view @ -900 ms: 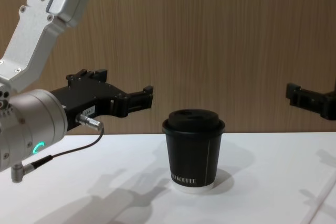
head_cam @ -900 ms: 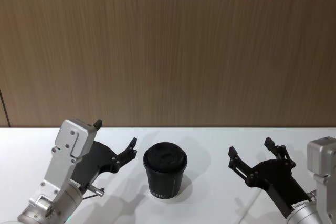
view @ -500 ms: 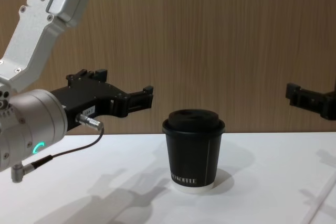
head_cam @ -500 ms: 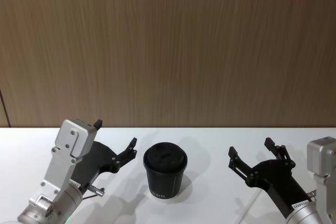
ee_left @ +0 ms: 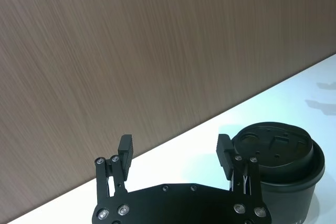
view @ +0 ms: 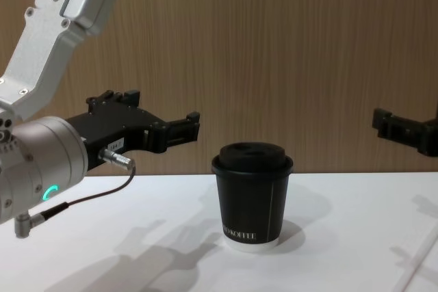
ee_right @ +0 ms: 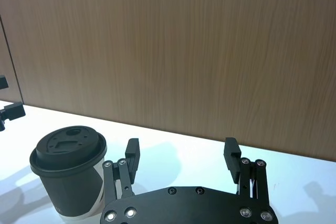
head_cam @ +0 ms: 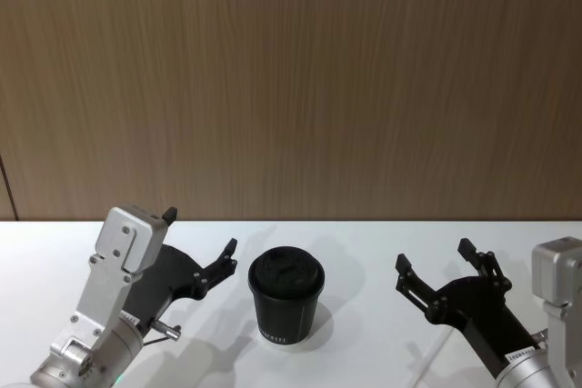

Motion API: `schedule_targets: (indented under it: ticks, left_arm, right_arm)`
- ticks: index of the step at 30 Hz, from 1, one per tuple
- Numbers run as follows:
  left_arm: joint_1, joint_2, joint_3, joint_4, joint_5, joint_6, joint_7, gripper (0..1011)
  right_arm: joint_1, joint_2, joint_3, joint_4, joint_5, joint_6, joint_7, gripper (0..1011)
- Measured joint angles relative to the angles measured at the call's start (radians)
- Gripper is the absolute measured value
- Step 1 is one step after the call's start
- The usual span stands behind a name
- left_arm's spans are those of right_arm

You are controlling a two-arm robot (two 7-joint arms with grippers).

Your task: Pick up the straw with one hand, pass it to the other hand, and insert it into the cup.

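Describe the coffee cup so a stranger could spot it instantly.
On the white table before the wooden wall, between the black left pincer and the black right pincer, stands a small black paper cup. Unlike them, it has a domed lid and white lettering.

**Q:** What's your bot actually look like?

**A:** From my chair: flat black left gripper (ee_left: 175, 145) and right gripper (ee_right: 181, 148), both dotted with shiny screws (ee_left: 122, 211). The left arm has a fat silver wrist (view: 34, 165), green ring light (view: 48, 193), grey cable (view: 82, 198) and boxy silver housing (view: 61, 22).
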State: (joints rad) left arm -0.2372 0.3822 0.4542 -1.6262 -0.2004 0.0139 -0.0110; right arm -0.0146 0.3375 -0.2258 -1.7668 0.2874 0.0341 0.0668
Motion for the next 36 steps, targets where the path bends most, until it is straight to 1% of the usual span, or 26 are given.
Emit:
schedule_targets:
  ticks: [23, 29, 33, 34, 36]
  left_arm:
    - [0.0, 0.0, 0.0, 0.0, 0.0, 0.0, 0.0, 1000]
    - [0.0, 0.0, 0.0, 0.0, 0.0, 0.0, 0.0, 1000]
    - [0.0, 0.0, 0.0, 0.0, 0.0, 0.0, 0.0, 1000]
    - [0.0, 0.0, 0.0, 0.0, 0.0, 0.0, 0.0, 1000]
    - [0.0, 0.0, 0.0, 0.0, 0.0, 0.0, 0.0, 1000]
  right_arm:
    - [-0.001, -0.001, 0.002, -0.002, 0.0, 0.005, 0.0, 1001]
    - [-0.002, -0.001, 0.009, -0.015, 0.002, 0.041, -0.001, 1001]
    - [-0.003, -0.001, 0.015, -0.031, 0.01, 0.084, -0.005, 1001]
    - [-0.003, -0.001, 0.019, -0.038, 0.015, 0.108, -0.008, 1001]
    - [-0.003, -0.001, 0.022, -0.045, 0.019, 0.128, -0.009, 1001]
